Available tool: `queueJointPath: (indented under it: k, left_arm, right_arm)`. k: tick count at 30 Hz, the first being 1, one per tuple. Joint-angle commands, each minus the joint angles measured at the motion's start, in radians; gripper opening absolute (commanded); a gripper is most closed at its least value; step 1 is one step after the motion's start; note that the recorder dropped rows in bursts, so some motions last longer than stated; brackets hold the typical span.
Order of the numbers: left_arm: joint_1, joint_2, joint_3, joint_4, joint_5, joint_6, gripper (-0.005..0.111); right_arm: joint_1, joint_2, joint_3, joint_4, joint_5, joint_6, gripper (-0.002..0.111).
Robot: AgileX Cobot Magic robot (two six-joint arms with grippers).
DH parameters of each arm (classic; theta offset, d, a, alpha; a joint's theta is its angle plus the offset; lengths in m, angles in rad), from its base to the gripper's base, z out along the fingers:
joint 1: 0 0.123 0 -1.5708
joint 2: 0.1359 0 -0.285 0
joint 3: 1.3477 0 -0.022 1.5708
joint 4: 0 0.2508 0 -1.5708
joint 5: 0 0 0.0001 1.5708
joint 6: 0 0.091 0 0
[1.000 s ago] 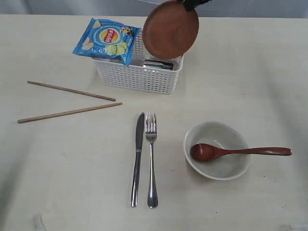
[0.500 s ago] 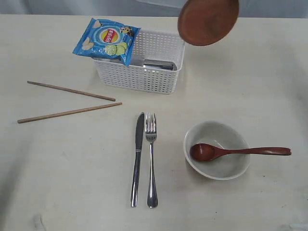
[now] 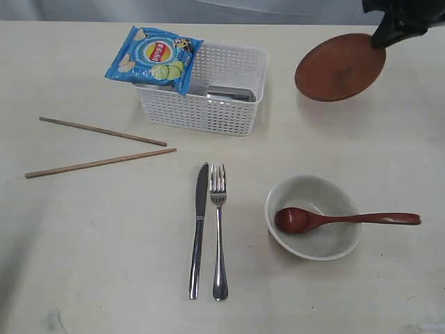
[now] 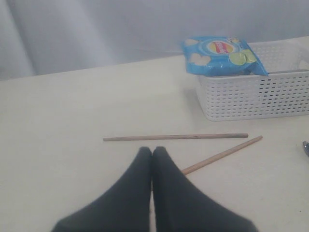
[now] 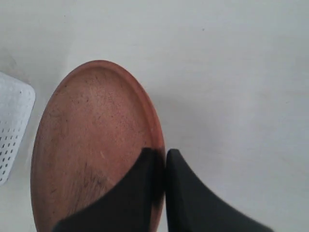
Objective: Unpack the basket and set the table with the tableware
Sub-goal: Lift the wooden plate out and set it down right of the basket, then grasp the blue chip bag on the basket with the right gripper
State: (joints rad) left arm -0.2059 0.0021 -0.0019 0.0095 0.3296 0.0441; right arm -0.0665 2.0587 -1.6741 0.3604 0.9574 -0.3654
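Exterior view: right gripper (image 3: 380, 39) pinches the round red-brown wooden plate (image 3: 339, 67) by its rim.
It hangs tilted, right of the white lattice plastic basket (image 3: 201, 115); left gripper (image 4: 152, 151) is closed, empty.

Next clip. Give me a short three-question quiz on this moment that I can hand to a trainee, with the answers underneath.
1. True or false: the right gripper is shut on the rim of the plate.
2. How many chopsticks lie on the table?
3. Where does the head of the spoon rest? A. flat on the table B. in the bowl C. on the plate

Key: 1 true; 2 two; 3 B.
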Motion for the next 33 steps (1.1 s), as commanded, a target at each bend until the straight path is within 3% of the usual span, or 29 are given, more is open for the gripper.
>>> queueJointPath:
  k: [1, 5, 11, 13, 14, 15, 16, 17, 21, 23, 25, 28, 33]
  left_arm:
    - [-0.006, -0.002, 0.002, -0.002, -0.008, 0.0, 0.0]
    - [-0.006, -0.002, 0.002, -0.002, -0.008, 0.0, 0.0]
    - [-0.006, -0.002, 0.002, -0.002, -0.008, 0.0, 0.0]
    - [-0.006, -0.002, 0.002, -0.002, -0.008, 0.0, 0.0]
    - [-0.006, -0.002, 0.002, -0.002, -0.008, 0.0, 0.0]
    - [-0.006, -0.002, 0.002, -0.002, -0.008, 0.0, 0.0]
    - [-0.006, -0.002, 0.002, -0.002, -0.008, 0.0, 0.0]
    - [-0.006, -0.002, 0.002, -0.002, -0.008, 0.0, 0.0]
    - [-0.006, -0.002, 0.002, -0.002, -0.008, 0.0, 0.0]
    - [-0.006, -0.002, 0.002, -0.002, -0.008, 0.0, 0.0]
    - [-0.006, -0.002, 0.002, -0.002, -0.008, 0.0, 0.0]
    - [-0.006, -0.002, 0.002, -0.002, -0.008, 0.0, 0.0]
    - [-0.006, -0.002, 0.002, -0.002, -0.008, 0.0, 0.0]
  right_arm:
    - [-0.005, -0.005, 0.152, 0.113, -0.213, -0.023, 0.0]
    - [-0.008, 0.002, 0.209, 0.107, -0.276, -0.023, 0.0]
    - [-0.013, 0.064, 0.209, 0.091, -0.207, -0.021, 0.0]
    - [-0.013, 0.072, 0.209, 0.083, -0.191, -0.021, 0.008]
    - [-0.013, 0.072, 0.209, 0.081, -0.182, -0.021, 0.025]
    - [-0.013, 0.072, 0.209, 0.079, -0.177, -0.021, 0.031]
    - [-0.013, 0.068, 0.209, 0.073, -0.168, -0.014, 0.05]
    - [-0.013, 0.064, 0.209, 0.044, -0.168, 0.027, 0.056]
    - [-0.013, 0.016, 0.138, -0.023, -0.091, 0.098, 0.051]
    - [0.012, -0.025, 0.069, 0.053, -0.038, 0.068, 0.051]
    - [0.06, -0.051, 0.018, 0.298, 0.072, -0.04, 0.053]
    - [0.134, -0.051, 0.012, 0.532, 0.132, -0.122, 0.064]
    - [0.305, -0.026, 0.012, 0.538, 0.011, -0.117, 0.066]
